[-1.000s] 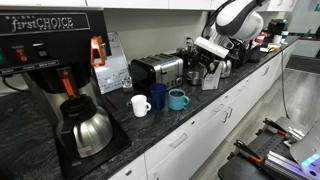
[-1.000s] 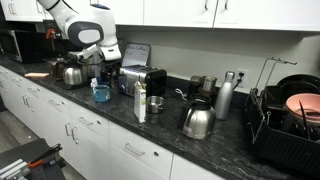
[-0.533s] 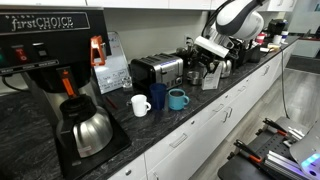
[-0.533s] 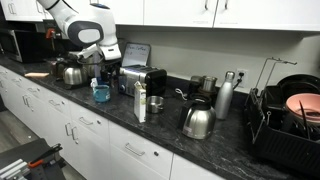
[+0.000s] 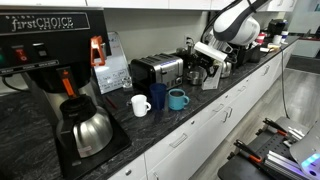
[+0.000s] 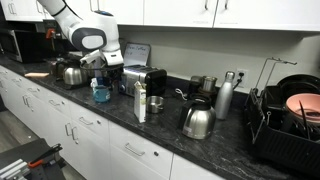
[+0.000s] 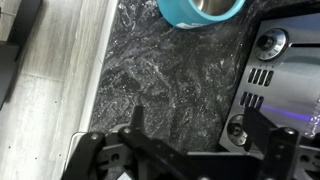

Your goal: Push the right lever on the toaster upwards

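Dark speckled countertop point(image 7: 170, 80) below; gripper point(image 7: 190, 122) hovers beside the toaster point(image 7: 285, 80) — jaws wide apart, empty; teal mug point(image 7: 200, 12) nearby.

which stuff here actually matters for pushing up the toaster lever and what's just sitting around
For the job:
- toaster
- tool, open, close to the toaster

Just lying about:
- teal mug
- white mug
- steel carafe
- black coffee brewer
- dish rack
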`<state>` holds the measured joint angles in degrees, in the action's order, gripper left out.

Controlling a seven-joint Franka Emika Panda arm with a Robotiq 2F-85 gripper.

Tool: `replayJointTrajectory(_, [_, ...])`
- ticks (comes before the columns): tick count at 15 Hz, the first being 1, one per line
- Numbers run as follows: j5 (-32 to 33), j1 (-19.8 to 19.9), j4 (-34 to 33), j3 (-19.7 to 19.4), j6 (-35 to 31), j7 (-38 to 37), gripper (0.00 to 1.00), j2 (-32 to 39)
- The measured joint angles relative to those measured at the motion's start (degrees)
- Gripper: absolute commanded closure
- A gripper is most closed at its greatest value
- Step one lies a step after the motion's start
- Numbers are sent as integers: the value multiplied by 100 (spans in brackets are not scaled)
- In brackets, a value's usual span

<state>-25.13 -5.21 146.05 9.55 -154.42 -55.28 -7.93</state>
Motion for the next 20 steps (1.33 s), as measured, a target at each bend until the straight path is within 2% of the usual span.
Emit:
replayJointTrajectory(9, [62, -48, -342, -5, -674, -19, 0, 862])
replayJointTrajectory(20, [-83, -54, -385, -27, -791, -20, 0, 916])
